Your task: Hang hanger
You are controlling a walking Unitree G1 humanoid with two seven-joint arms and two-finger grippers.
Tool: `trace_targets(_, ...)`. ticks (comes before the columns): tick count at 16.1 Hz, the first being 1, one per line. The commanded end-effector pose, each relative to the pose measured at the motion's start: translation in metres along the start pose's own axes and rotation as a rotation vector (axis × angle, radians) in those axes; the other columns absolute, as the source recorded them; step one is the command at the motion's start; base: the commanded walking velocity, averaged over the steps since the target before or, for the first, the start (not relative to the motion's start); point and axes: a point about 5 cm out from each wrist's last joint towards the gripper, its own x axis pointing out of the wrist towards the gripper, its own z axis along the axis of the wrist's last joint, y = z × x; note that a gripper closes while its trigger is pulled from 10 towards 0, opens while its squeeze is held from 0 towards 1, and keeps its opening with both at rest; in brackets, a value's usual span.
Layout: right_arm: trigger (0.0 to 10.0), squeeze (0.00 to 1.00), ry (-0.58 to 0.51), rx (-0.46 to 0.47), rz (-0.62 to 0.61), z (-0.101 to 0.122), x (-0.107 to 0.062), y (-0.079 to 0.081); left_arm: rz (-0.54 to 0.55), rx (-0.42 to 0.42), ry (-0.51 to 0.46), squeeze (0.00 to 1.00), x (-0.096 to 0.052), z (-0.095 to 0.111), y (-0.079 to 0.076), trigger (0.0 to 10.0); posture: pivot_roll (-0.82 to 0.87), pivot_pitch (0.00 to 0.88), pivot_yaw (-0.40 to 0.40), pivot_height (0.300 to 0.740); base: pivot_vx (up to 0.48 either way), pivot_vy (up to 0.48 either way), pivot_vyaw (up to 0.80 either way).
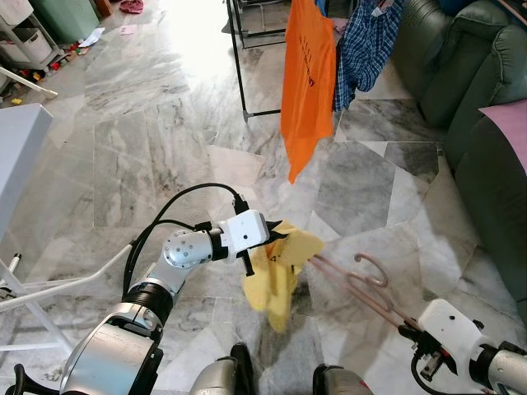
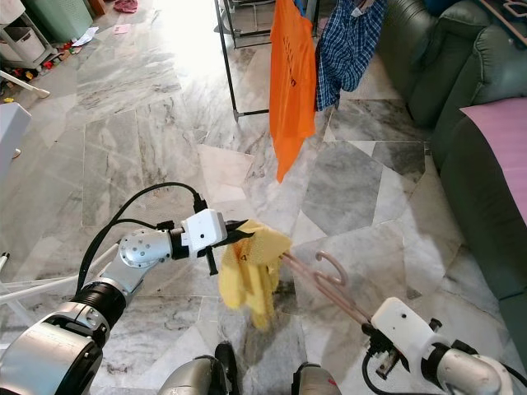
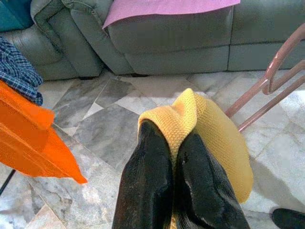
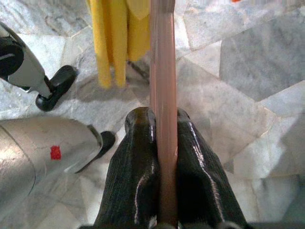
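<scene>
A pink hanger (image 1: 362, 290) with a curled hook (image 1: 372, 270) is held low in front of me, and a yellow knitted garment (image 1: 278, 267) is draped over its far end. My right gripper (image 4: 163, 125) is shut on the hanger's bar (image 4: 163, 90) at the near end. My left gripper (image 3: 177, 143) is shut on a fold of the yellow garment (image 3: 217, 138), pinching it between both black fingers (image 3: 148, 171). The garment's loose part hangs down toward the floor.
A black drying rack (image 1: 240, 74) stands ahead, with an orange shirt (image 1: 306, 78) and a blue checked shirt (image 1: 366, 45) hanging on it. A green sofa (image 1: 473, 90) with a pink cover (image 1: 510, 123) lines the right. White furniture (image 1: 20, 156) is at the left. Marble floor lies between.
</scene>
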Motion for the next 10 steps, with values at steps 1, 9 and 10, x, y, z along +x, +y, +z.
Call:
trace_targets(1, 10.0, 0.0, 0.001, 0.005, 0.016, -0.0024, 0.0013, 0.0051, -0.003, 0.023, -0.025, 0.0, -0.0013, 0.0046, 0.0032, 10.0, -0.25, 0.234, 0.135, 0.74, 0.0, 0.0, 0.0)
trace_targets(9, 10.0, 0.0, -0.016, 0.03, 0.071, 0.0006, -0.0031, 0.01, -0.006, 0.03, -0.042, 0.0, -0.0002, 0.008, 0.0046, 10.0, -0.26, 0.233, 0.135, 0.74, 0.0, 0.0, 0.0)
trace_targets(10, 10.0, 0.0, -0.011, 0.039, 0.087, -0.0006, -0.0069, 0.0117, 0.002, 0.029, -0.034, 0.0, -0.0018, 0.0072, 0.0068, 10.0, -0.26, 0.233, 0.135, 0.74, 0.0, 0.0, 0.0)
